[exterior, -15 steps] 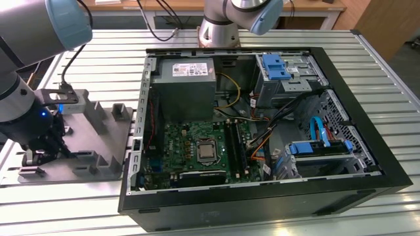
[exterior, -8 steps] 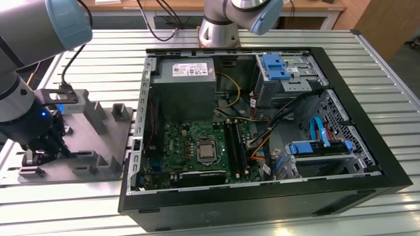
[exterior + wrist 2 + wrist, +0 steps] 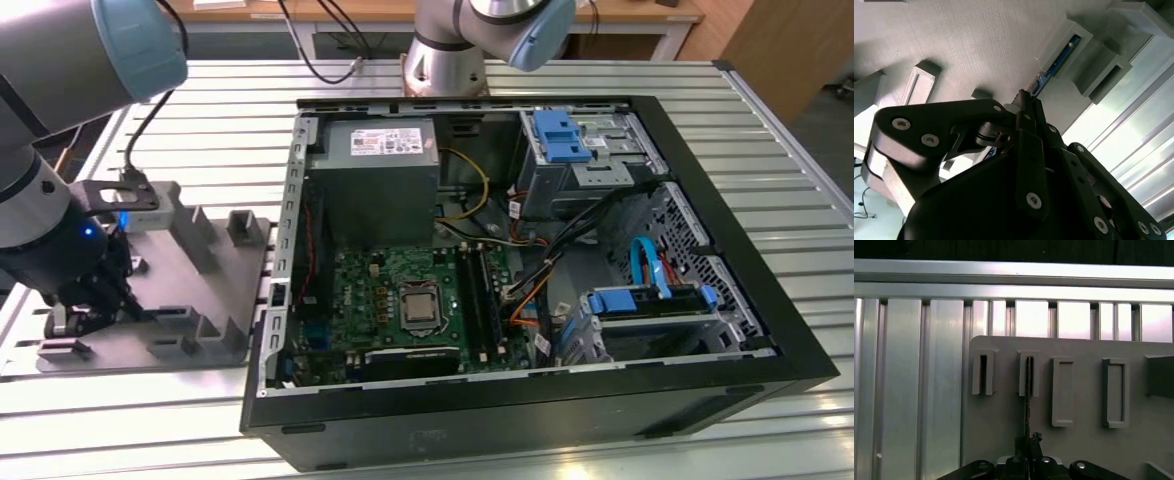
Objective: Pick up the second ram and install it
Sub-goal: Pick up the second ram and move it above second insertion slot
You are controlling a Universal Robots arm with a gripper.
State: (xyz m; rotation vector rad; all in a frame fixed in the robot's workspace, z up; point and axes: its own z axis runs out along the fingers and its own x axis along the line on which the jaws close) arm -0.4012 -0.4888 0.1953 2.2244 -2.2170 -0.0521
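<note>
narrow jaws of the gripper (image 3: 1026,444) pinch the second ram (image 3: 1027,405), upright on edge in a slotted post (image 3: 1022,375) of the grey tray (image 3: 1079,445); best lifted straight along the slot, without twisting.

**Blind spots around the tool**

The thin dark green-blue memory stick (image 3: 1054,64) sits edge-on ahead of the tool in both wrist views (image 3: 1027,385). Its faces and chips are unreadable. Its near end is buried where the black metal gripper (image 3: 1024,100) clamps it. The gripper's rear body is cut by the frame edge in both wrist views (image 3: 1028,441). In the exterior view the gripper (image 3: 96,310) is a dark mass, and the stick there is too fine to make out. The grey moulded plastic tray (image 3: 999,425) runs out of frame to one side of the tool in both wrist views.
</note>
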